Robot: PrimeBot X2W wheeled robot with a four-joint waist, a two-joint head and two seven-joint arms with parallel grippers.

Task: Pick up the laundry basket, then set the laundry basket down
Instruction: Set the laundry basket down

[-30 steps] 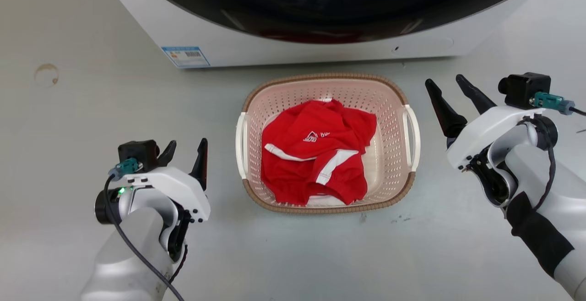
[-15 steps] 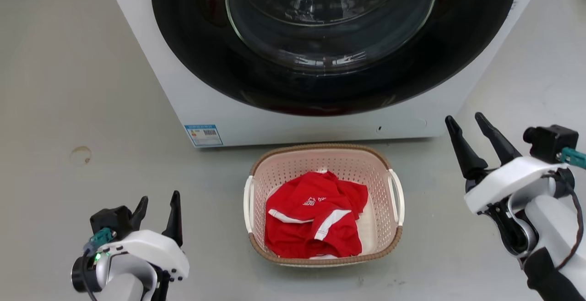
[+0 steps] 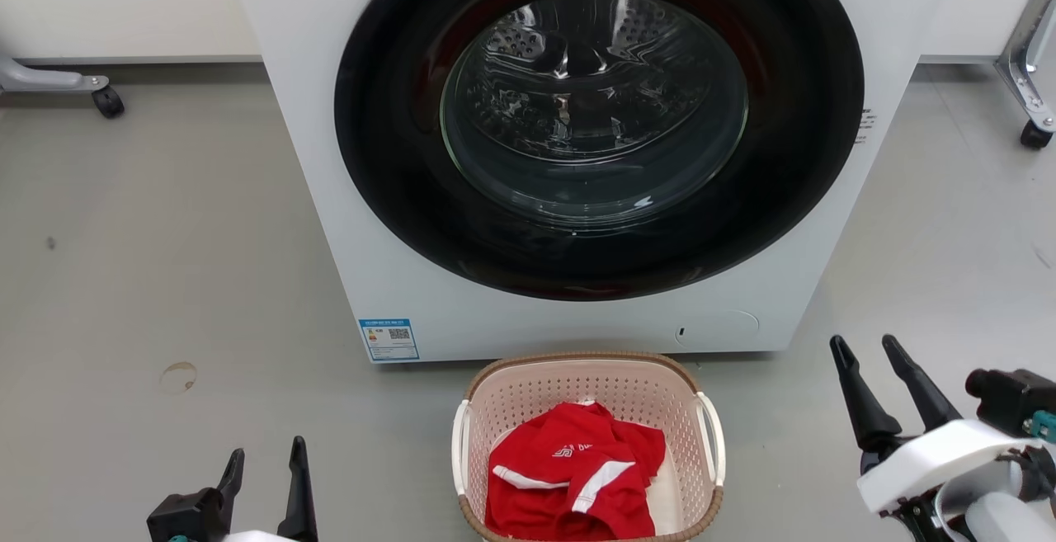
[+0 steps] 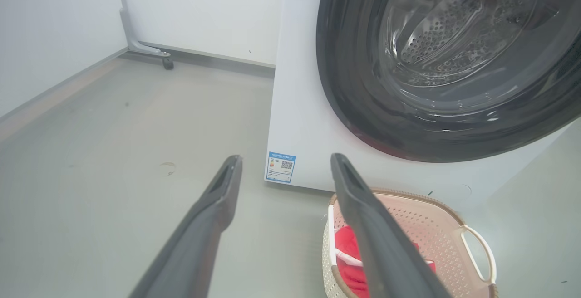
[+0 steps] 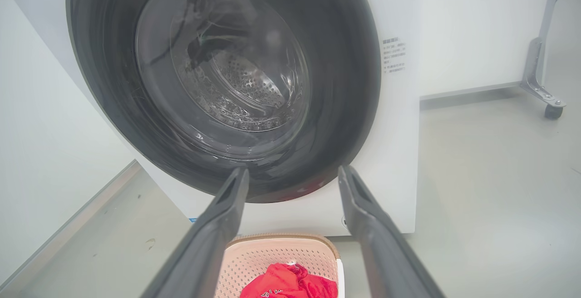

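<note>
The laundry basket (image 3: 577, 377), pale pink with a brown rim and white side handles, stands on the floor just in front of the washer, a red garment (image 3: 577, 480) lying inside. It also appears as the laundry basket (image 4: 422, 221) at the lower right of the left wrist view and the laundry basket (image 5: 277, 252) at the bottom of the right wrist view. My left gripper (image 3: 266, 461) is open at the lower left, well left of the basket. My right gripper (image 3: 866, 348) is open at the lower right, apart from the basket's right handle. Both hold nothing.
A white front-loading washer (image 3: 346, 220) with a large dark round door (image 3: 598, 125) stands right behind the basket. Wheeled metal frame legs stand at the far left (image 3: 103, 96) and far right (image 3: 1031, 125). Grey floor (image 3: 148, 261) spreads on both sides of the washer.
The head camera has tilted up, so the basket and both grippers now sit lower in view and the whole washer door shows. Both grippers stay open beside the basket.
</note>
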